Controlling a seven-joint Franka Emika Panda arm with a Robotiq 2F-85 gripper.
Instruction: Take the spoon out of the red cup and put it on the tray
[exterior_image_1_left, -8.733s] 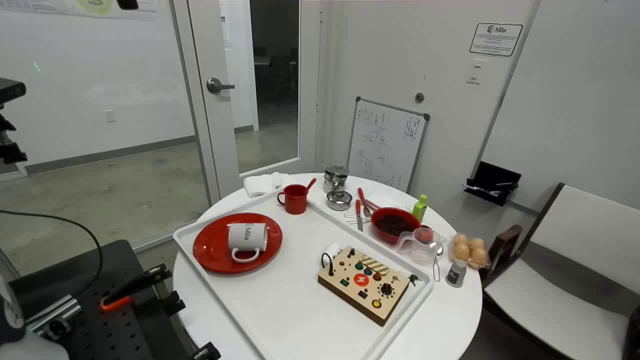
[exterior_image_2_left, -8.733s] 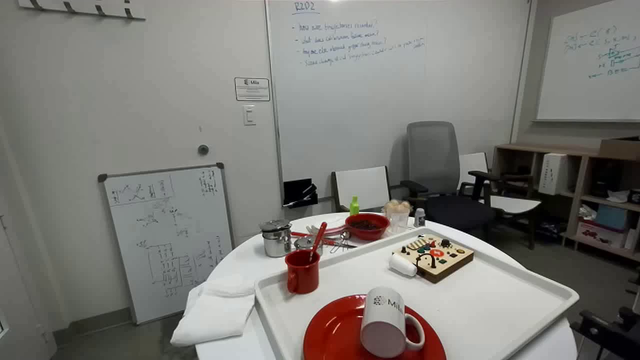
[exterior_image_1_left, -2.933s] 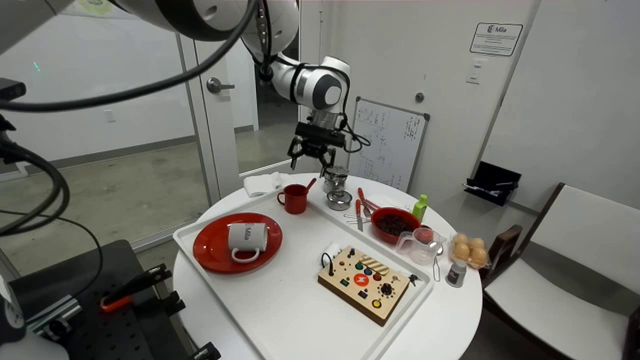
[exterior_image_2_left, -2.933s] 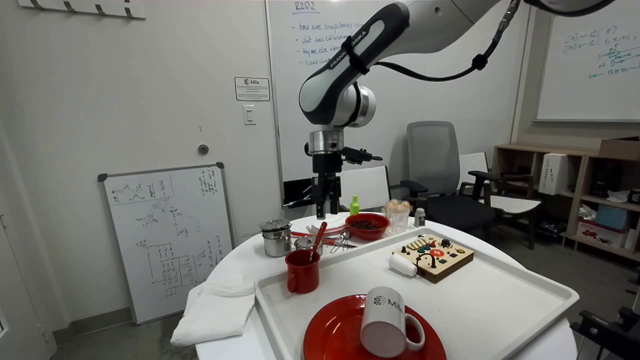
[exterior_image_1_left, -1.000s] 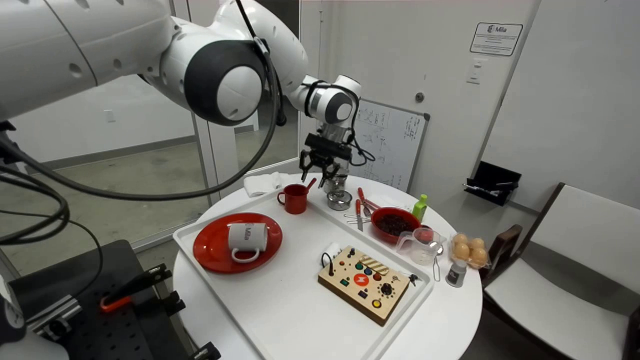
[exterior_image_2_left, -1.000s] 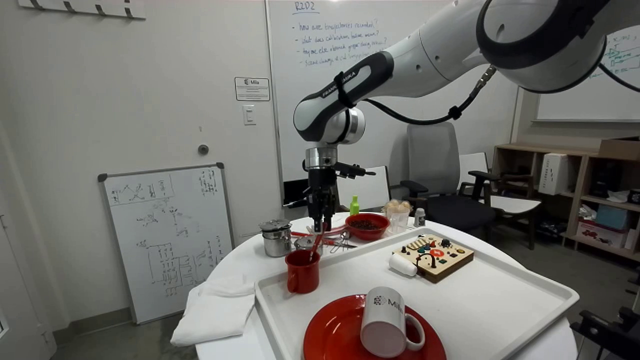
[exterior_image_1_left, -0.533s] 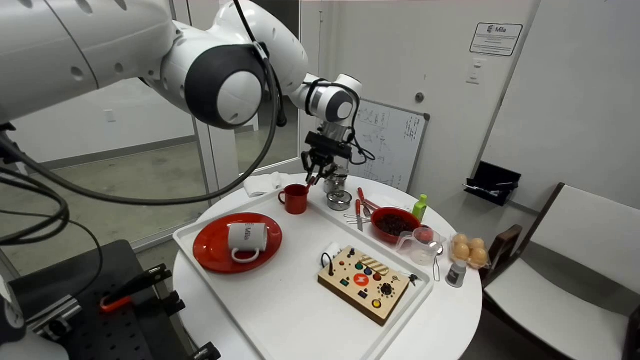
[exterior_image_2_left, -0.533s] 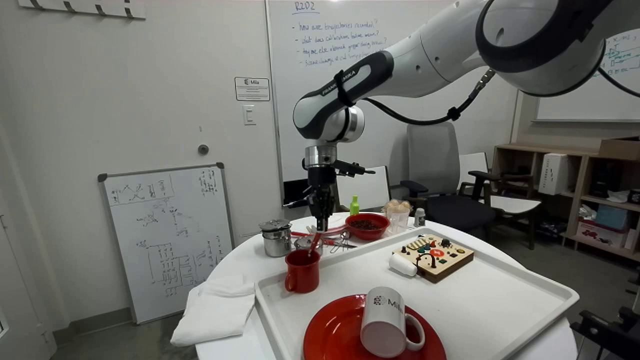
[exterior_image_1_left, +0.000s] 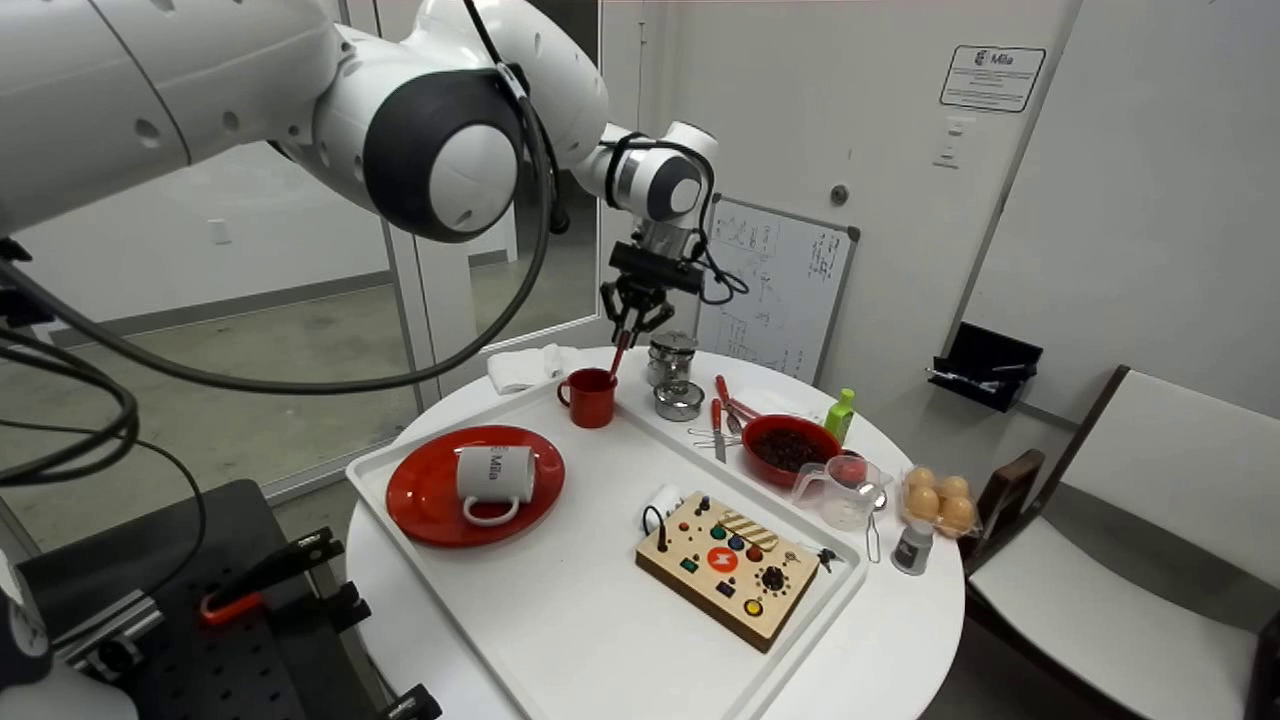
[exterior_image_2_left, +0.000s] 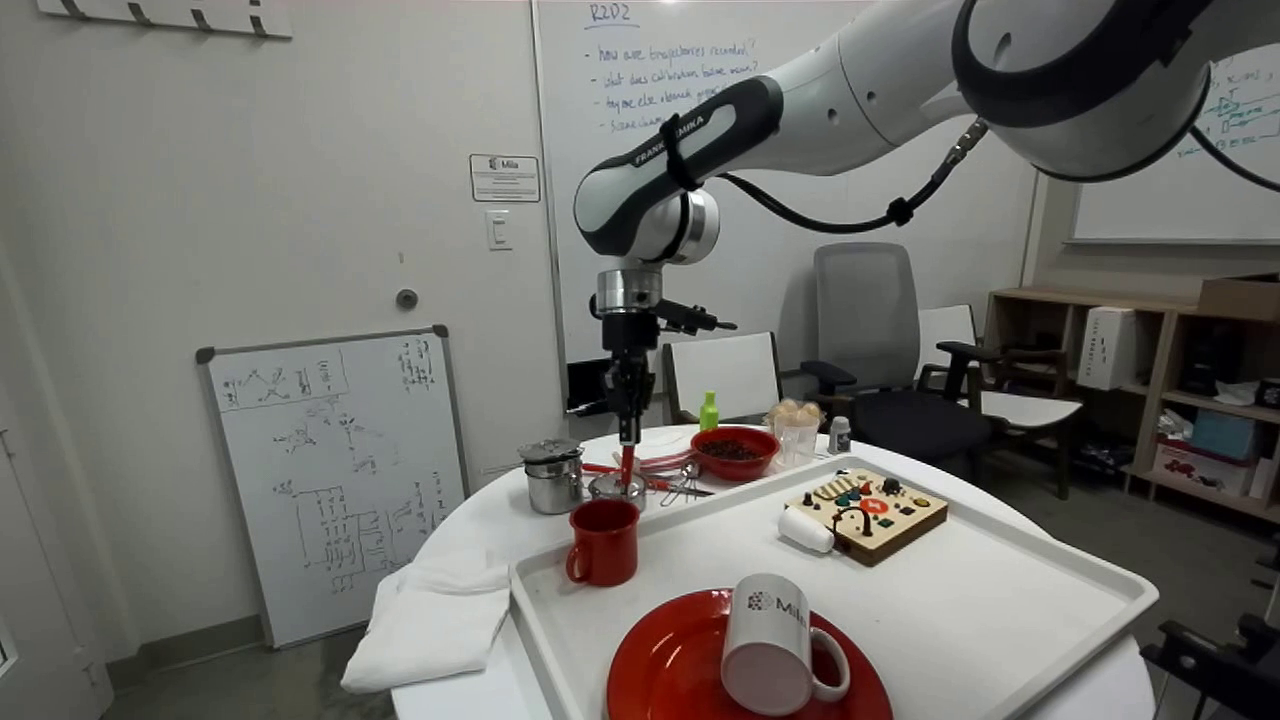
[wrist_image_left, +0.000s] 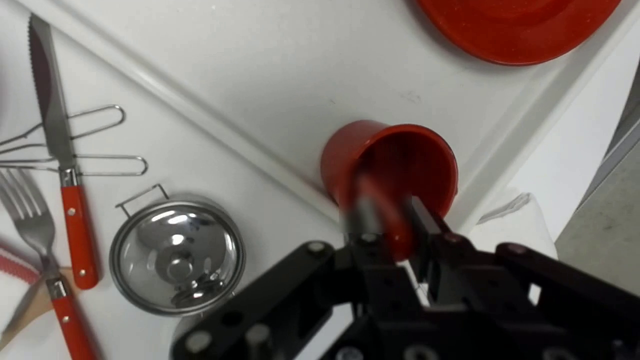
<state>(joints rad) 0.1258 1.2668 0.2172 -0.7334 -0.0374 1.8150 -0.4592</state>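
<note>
The spoon (exterior_image_1_left: 619, 357) hangs nearly upright, with my gripper (exterior_image_1_left: 626, 331) shut on the top of its handle. Right below it, the red cup (exterior_image_2_left: 606, 545) stands upright at a corner of the tray (exterior_image_2_left: 960, 620). In the first exterior view the spoon's lower end is hidden at the cup's rim, so part of it appears still inside. From the wrist view, the red handle (wrist_image_left: 399, 244) lies between the two fingers, and its lower part blurs over the mouth of the cup (wrist_image_left: 425, 165).
A red plate (exterior_image_1_left: 420, 500) with a white mug (exterior_image_1_left: 497, 474) lies on the tray, as does a wooden button box (exterior_image_1_left: 725, 575). Beside the tray stand metal pots (exterior_image_2_left: 554, 480), a red bowl (exterior_image_2_left: 735, 455) and cutlery (wrist_image_left: 80, 235). A white cloth (exterior_image_2_left: 440, 620) lies near the cup.
My gripper has gone from open above the spoon to shut on its handle, then risen a little. The spoon has come up with it and stands straighter; the cup has barely shifted.
</note>
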